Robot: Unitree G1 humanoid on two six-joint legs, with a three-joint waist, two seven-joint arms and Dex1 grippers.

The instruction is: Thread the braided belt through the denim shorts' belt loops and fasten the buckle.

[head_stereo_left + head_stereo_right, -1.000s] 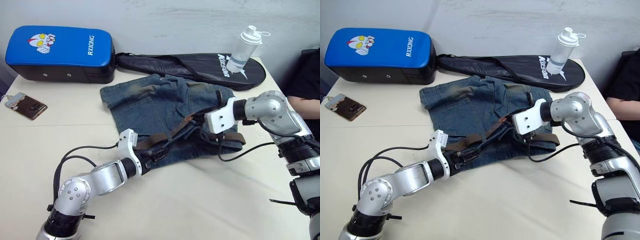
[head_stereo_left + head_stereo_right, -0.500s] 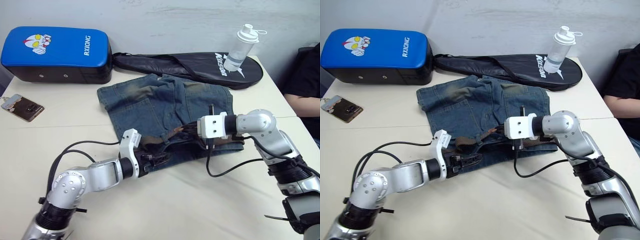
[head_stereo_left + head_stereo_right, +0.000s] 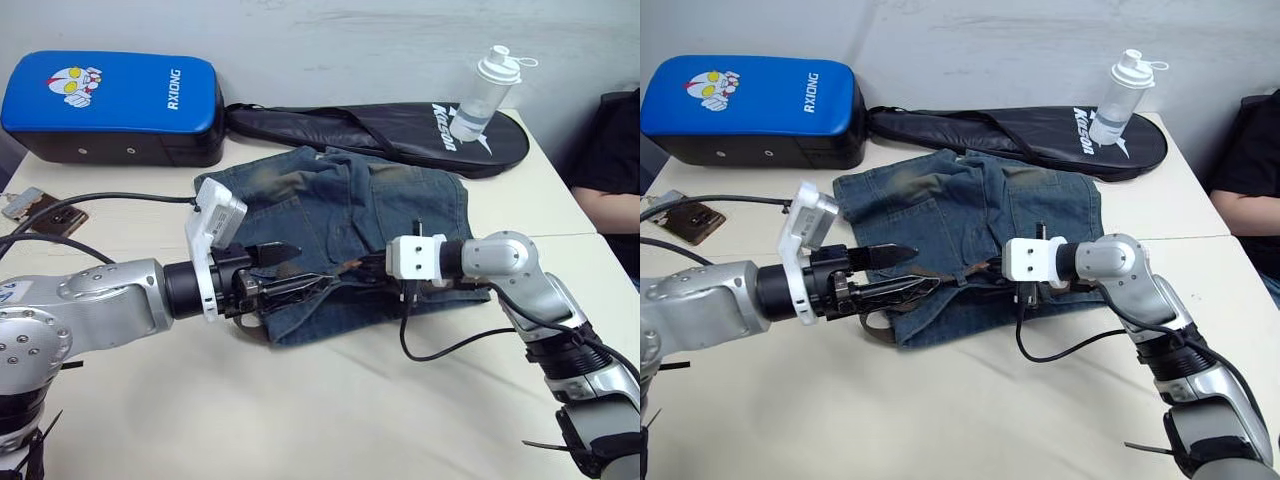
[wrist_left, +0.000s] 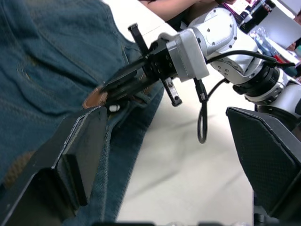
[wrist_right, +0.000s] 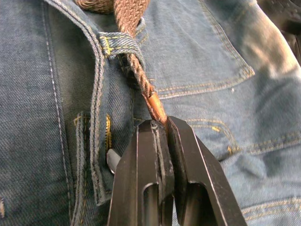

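The denim shorts lie flat in the middle of the table, waistband toward me. My right gripper is shut on the braided belt's brown tip, low over the waistband. Just behind that tip the belt passes through a belt loop. My left gripper is open and hovers above the waistband's left part, pointing at the right gripper. Its fingers stand wide apart with nothing between them. The buckle is hidden.
A blue padded case sits at the back left, with a black racket bag and a clear bottle behind the shorts. A phone lies at the left edge. A person's arm rests at the right.
My left arm has lifted off the waistband and swung up, its gripper now open and empty. The right gripper has stayed shut on the belt tip and shifted slightly left.
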